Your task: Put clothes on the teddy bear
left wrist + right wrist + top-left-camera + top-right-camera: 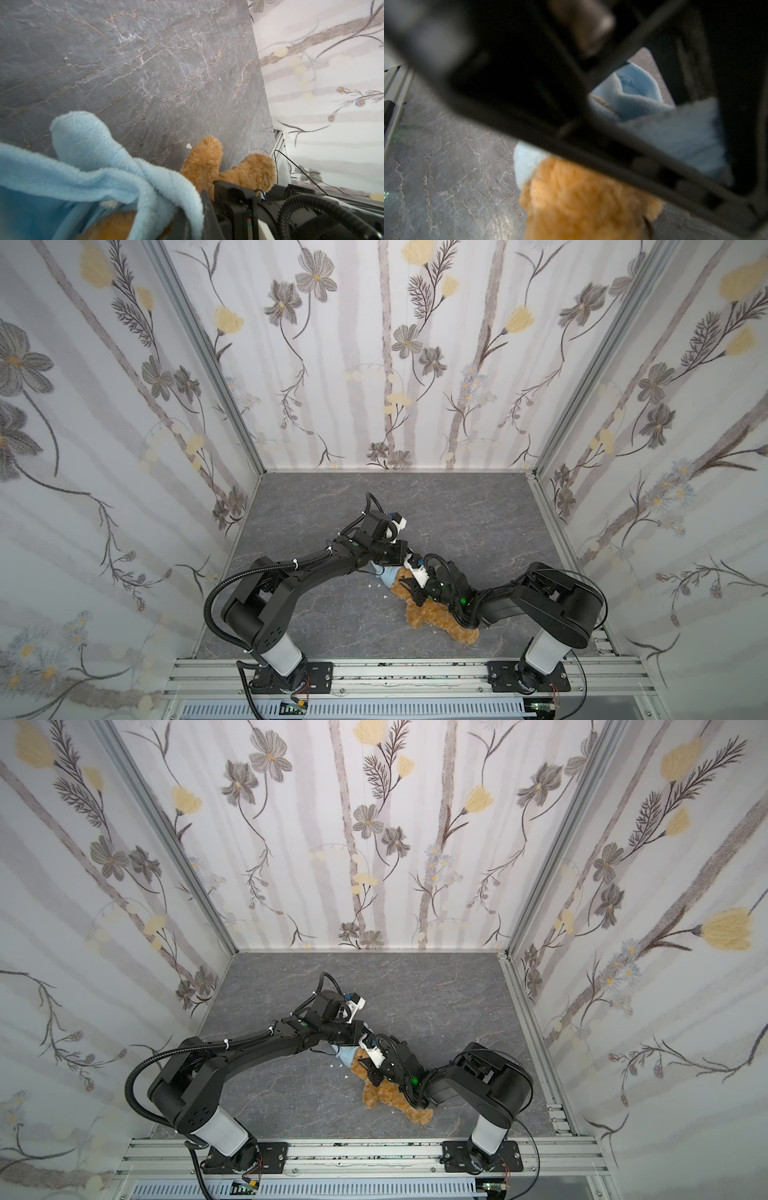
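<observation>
The teddy bear (pixel 432 612) looks light, soft and squashy, so it would likely sag and slide under a push instead of resisting. The firmer torso or a limb base seems the best hold, since loose fur would slip. It is golden-brown with curly pile, and it lies slantwise on the grey table (pixel 457 510), just toward 5 o'clock of centre. Its upper end points to 10 o'clock, under both claws. The left gripper (pixel 380 568) is clenched, apparently pinching the light-blue top (pixel 390 574) bunched at that end. The right gripper (pixel 406 584), which sits over the bear, seems to grasp it.
</observation>
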Controlling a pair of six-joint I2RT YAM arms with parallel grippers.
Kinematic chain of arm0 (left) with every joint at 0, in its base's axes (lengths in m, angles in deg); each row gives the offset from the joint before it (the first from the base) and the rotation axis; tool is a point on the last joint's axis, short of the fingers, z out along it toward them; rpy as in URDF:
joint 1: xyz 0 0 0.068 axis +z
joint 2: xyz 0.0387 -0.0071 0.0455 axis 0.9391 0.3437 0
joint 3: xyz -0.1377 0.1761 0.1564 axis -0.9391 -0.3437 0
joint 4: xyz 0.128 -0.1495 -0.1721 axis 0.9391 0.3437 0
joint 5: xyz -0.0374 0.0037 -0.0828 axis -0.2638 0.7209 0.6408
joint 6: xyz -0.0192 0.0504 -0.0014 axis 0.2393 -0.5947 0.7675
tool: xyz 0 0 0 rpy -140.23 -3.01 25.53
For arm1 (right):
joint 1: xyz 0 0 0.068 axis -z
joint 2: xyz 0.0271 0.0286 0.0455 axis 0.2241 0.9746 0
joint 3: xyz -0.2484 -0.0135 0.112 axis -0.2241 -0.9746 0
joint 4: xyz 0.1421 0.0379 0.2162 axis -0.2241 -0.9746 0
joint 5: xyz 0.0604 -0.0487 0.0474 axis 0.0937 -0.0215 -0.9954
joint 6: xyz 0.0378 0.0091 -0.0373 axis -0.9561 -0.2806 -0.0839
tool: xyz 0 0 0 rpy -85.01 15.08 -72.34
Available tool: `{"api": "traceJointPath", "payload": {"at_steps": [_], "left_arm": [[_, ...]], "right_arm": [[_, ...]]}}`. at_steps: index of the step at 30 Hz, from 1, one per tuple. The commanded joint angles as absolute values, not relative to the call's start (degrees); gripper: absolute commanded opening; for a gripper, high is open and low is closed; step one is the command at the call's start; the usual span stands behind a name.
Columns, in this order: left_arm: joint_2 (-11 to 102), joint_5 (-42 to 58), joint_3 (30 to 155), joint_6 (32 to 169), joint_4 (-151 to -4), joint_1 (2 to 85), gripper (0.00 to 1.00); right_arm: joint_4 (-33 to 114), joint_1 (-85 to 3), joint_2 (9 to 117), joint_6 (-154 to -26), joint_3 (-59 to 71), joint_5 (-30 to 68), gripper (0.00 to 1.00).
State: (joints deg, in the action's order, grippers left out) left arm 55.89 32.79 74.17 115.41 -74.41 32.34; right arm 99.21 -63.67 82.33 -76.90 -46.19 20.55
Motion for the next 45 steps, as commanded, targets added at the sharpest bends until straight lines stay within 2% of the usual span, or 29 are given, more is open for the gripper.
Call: {"api": "traceJointPath", "payload": {"at_steps": [1, 5, 10, 17, 20, 28, 33, 36, 40, 45], "left_arm": [[53.8, 35.7, 72.0, 117.7, -79.8, 32.2, 0.1], [51.2, 34.6, 68.8, 120.1, -82.5, 32.1, 0.11], [47.7, 34.2, 62.3, 126.4, -92.7, 31.9, 0.12], [48.0, 32.1, 60.8, 126.4, -92.8, 29.1, 0.15], [47.6, 30.5, 59.3, 126.9, -92.8, 28.1, 0.2], [45.3, 26.8, 58.8, 124.7, -92.2, 27.8, 0.5], [43.9, 22.8, 62.1, 119.8, -85.8, 27.8, 0.64], [42.1, 21.1, 62.3, 118.4, -84.8, 28.2, 0.76], [40.6, 19.6, 63.6, 116.2, -82.0, 28.8, 0.81], [37.1, 20.2, 64.6, 115.0, -79.5, 31.8, 0.77]], "right_arm": [[104.6, -63.1, 83.5, -82.4, -46.9, 21.0, 0.0], [105.4, -62.5, 84.6, -86.6, -47.2, 22.4, 0.0], [105.1, -62.2, 86.1, -89.3, -46.7, 22.5, 0.0], [104.8, -61.6, 86.2, -91.4, -45.5, 21.9, 0.02], [106.0, -60.7, 86.2, -92.5, -46.0, 21.5, 0.03], [109.5, -60.3, 86.4, -90.9, -47.7, 19.6, 0.04], [109.2, -60.4, 85.3, -88.6, -48.6, 20.4, 0.03], [108.9, -60.4, 84.9, -87.6, -48.7, 20.8, 0.02], [108.9, -60.4, 84.2, -86.7, -48.9, 21.5, 0.02], [108.0, -60.3, 81.7, -84.0, -49.4, 22.2, 0.01]]}}
